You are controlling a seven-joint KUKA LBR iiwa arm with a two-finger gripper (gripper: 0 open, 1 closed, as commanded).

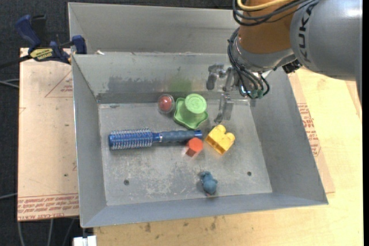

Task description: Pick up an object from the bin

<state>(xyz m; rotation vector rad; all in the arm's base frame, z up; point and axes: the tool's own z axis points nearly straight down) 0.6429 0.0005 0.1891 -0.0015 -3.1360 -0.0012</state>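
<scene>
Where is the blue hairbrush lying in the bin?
In the camera view, the blue hairbrush lies flat on the bin floor, left of centre, its handle end beside the small orange block, below the green cup.

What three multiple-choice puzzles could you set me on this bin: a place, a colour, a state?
1. Where does the claw hang? A) against the left wall of the bin B) beside the green toy, close by the yellow block C) over the bristles of the brush
2. What colour is the brush? A) red B) blue C) green
3. How does the brush lie? A) flat on the bin floor B) standing on end C) lifted by the claw
Answers: 1 B, it hangs right of the toy, by the block; 2 B, bristles and handle are blue; 3 A, its whole length rests on the floor.
</scene>
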